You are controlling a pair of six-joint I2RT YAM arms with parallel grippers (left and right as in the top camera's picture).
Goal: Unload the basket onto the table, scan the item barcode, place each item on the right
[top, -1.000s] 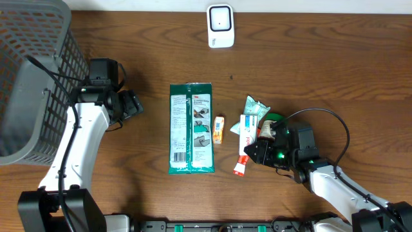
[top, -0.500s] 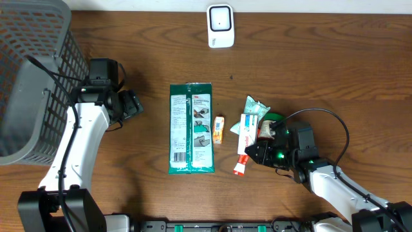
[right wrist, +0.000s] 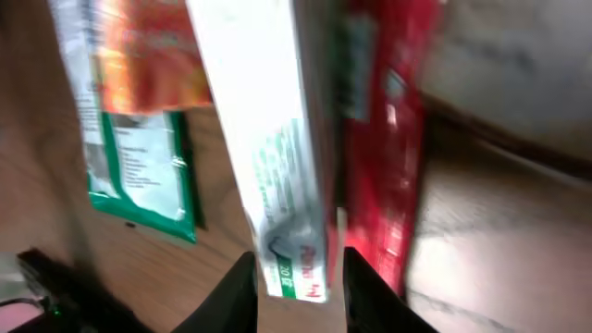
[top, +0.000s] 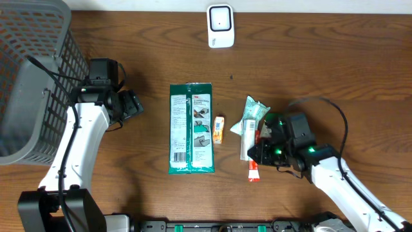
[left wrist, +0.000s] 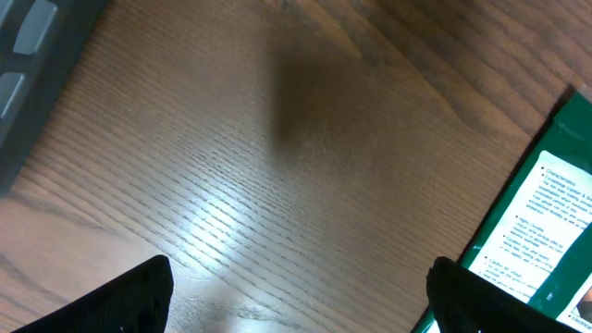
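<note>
Overhead: the grey mesh basket (top: 29, 96) sits at the left edge, showing only mesh. The long white-and-red carton (top: 247, 143) is well apart from it, pinched by the right gripper (top: 259, 151).
Left wrist: the left gripper (left wrist: 301, 296) is spread over the wooden table (left wrist: 277, 139).
Right wrist: the fingers (right wrist: 239, 289) clamp the carton's end.

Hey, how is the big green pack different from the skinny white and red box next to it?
The green pack is broad and flat; the white and red box is narrow and long. The green pack lies free on the table, untouched; the white and red box sits between the jaws of the right gripper. Both are printed retail packaging, lying lengthwise roughly the same way.
</note>
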